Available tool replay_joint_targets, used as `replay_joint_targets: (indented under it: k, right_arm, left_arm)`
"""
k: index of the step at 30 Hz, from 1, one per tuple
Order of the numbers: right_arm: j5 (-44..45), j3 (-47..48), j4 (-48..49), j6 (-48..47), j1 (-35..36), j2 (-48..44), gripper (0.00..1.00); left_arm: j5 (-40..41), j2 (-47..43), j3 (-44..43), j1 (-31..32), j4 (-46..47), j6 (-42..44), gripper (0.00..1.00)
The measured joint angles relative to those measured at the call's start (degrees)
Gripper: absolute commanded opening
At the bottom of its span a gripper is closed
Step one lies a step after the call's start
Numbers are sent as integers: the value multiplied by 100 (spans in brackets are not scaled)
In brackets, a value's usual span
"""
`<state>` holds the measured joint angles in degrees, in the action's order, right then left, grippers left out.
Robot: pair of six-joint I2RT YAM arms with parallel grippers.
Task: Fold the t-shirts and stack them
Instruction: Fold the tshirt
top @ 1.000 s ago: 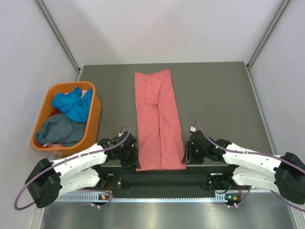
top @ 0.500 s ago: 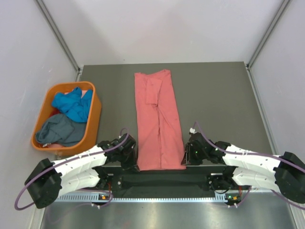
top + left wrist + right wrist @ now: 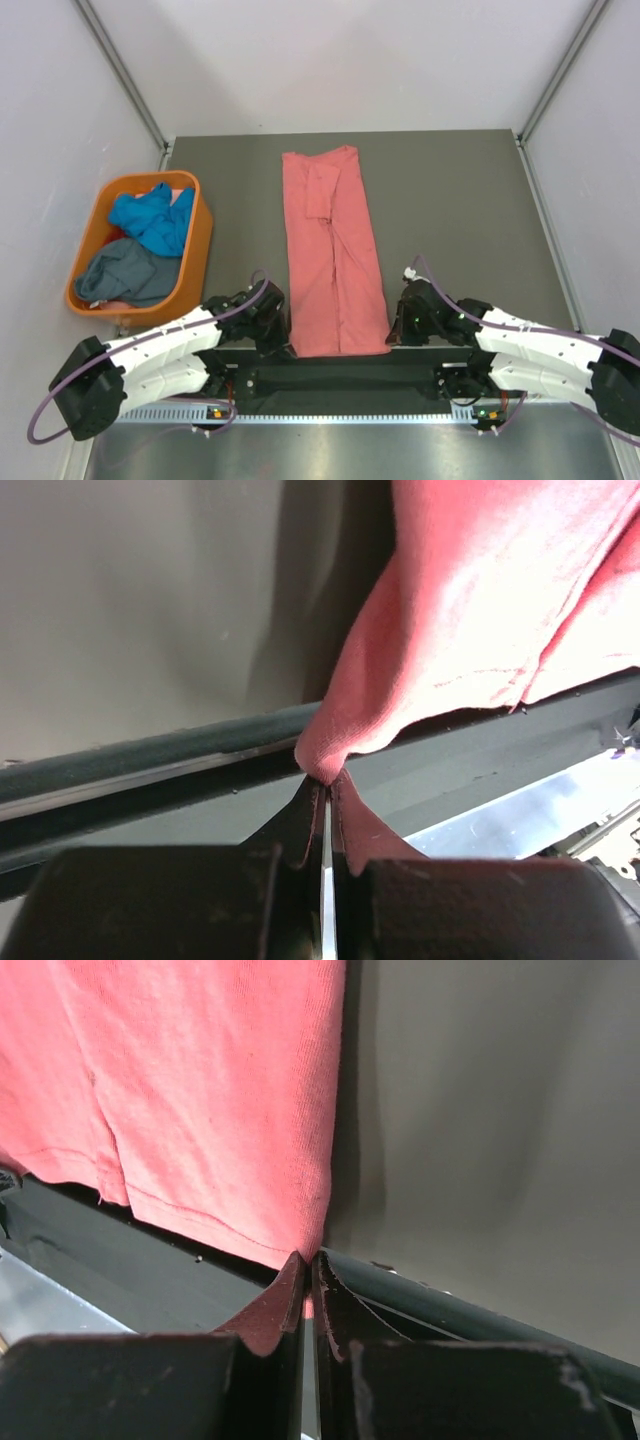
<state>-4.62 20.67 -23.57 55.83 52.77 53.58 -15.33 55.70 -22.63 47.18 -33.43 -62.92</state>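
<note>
A salmon-pink t-shirt (image 3: 331,250) lies folded into a long strip down the middle of the table, its hem at the near edge. My left gripper (image 3: 284,340) is shut on the near left corner of the hem; the left wrist view shows pink cloth (image 3: 470,650) pinched at the fingertips (image 3: 326,780). My right gripper (image 3: 393,335) is shut on the near right corner, with the cloth (image 3: 200,1100) caught between its tips (image 3: 306,1258). A bright blue t-shirt (image 3: 152,217) and a slate grey-blue t-shirt (image 3: 128,272) lie crumpled in the tub.
An orange plastic tub (image 3: 199,262) stands at the left edge of the table. The dark table (image 3: 460,210) has walls on three sides. A black padded bar (image 3: 340,378) runs along the near edge between the arm bases.
Both grippers have closed on the near corners of the pink shirt's hem. The right gripper has stayed in place.
</note>
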Motion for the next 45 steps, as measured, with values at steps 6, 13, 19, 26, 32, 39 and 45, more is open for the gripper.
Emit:
replay_joint_targets:
  k: [6, 13, 19, 26, 32, 39, 45]
  right_arm:
    - [68, 0, -111, 42, 0, -151, 0]
    - [195, 83, -323, 35, 4, -284, 0]
    - [461, 625, -603, -160, 7, -144, 0]
    - [793, 1687, -798, -828, -68, 710, 0]
    - [896, 2730, -800, -1558, -398, 1797, 0]
    - [881, 3963, -756, -2385, -1093, 3222, 0]
    - [815, 5149, -776, -2833, -1436, 4275, 0]
  left_arm:
    - [-7, -323, -24, 247, 2, -330, 0]
    - [-28, -243, -63, 354, 155, -520, 0]
    - [227, 15, -660, 354, 9, -433, 0]
    - [584, 822, -1541, 85, 35, -127, 0]
    - [647, 1792, -2337, -699, 42, 431, 0]
    - [706, 2929, -3724, -1672, 68, 1346, 0]
    - [621, 3845, -4754, -2251, 94, 1884, 0]
